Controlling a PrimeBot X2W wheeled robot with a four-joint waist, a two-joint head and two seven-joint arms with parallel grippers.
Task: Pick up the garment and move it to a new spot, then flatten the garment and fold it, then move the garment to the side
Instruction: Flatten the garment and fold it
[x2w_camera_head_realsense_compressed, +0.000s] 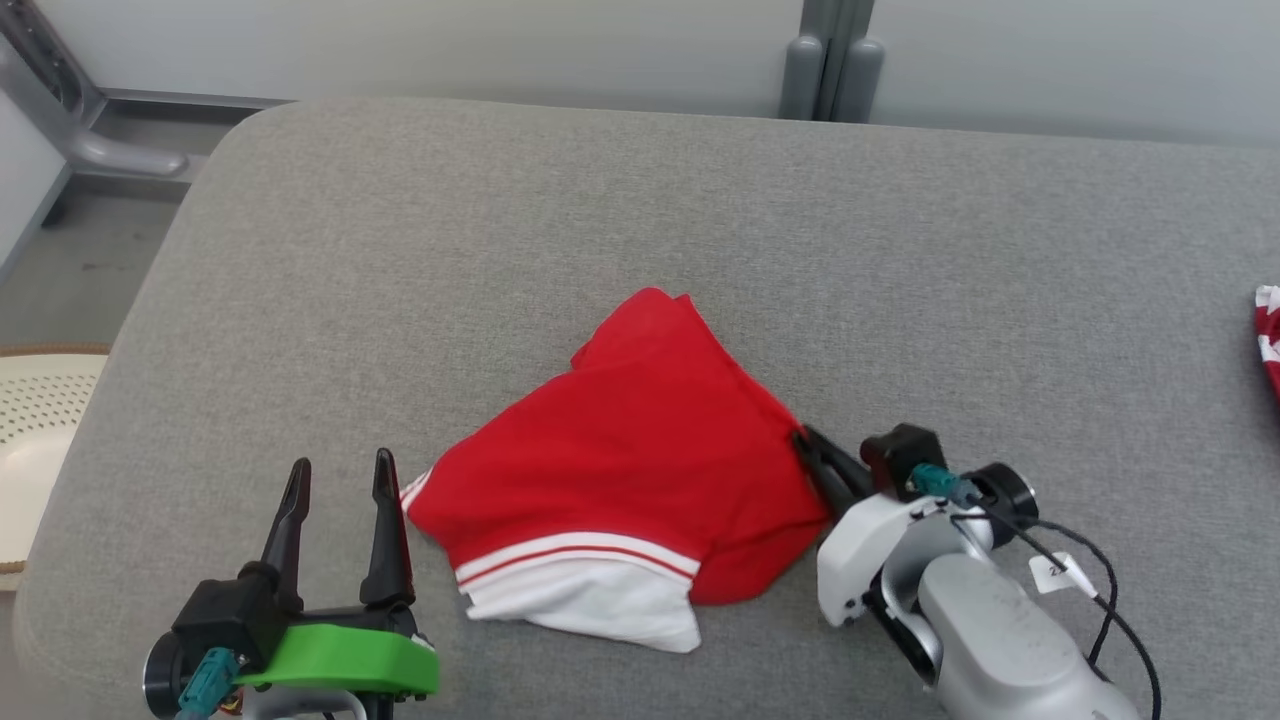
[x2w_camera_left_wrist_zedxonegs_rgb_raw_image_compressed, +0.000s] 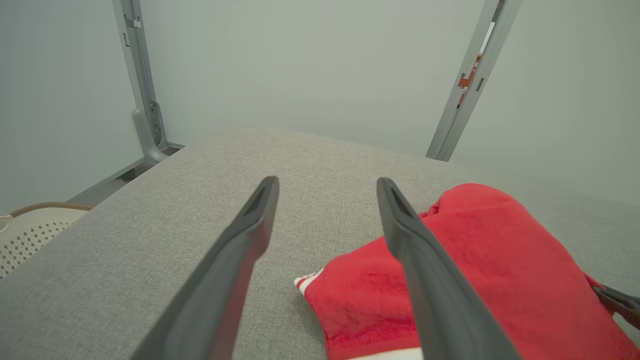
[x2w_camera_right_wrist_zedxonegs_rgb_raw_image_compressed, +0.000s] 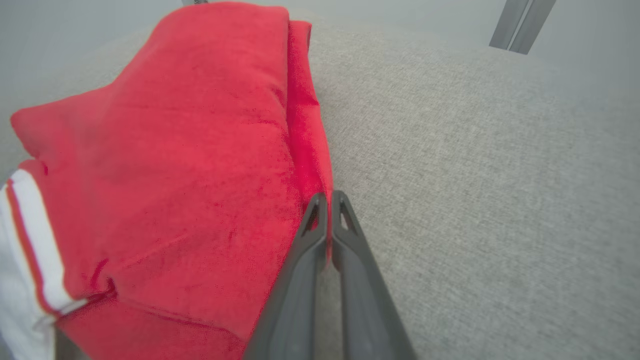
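right fingers pinch the red garment's edge while the left fingers wait open beside it

a red garment (x2w_camera_head_realsense_compressed: 620, 470) with white striped trim and a white underlayer lies loosely folded near the front middle of a grey padded worktop (x2w_camera_head_realsense_compressed: 700, 200). the right gripper (x2w_camera_head_realsense_compressed: 806, 442) comes in low from the garment's right side. its fingers are pressed together on a thin fold of the red edge, and the right wrist view shows red cloth caught between them. this looks like a grip for lifting or dragging the cloth. the left gripper (x2w_camera_head_realsense_compressed: 340, 468) sits just beside the garment's left corner, where the white stripes show. its fingers are set wide apart with nothing between them, and it seems placed ready to take that corner.

other things lie well apart from the garment. a second red and white cloth (x2w_camera_head_realsense_compressed: 1268, 335) peeks in at the worktop's far right edge. a pale perforated basket (x2w_camera_head_realsense_compressed: 35, 420) sits beyond the left edge, lower down. grey metal posts (x2w_camera_head_realsense_compressed: 830, 60) stand behind, against a pale wall. none of these seems to block a move, though the second cloth limits room to the right.
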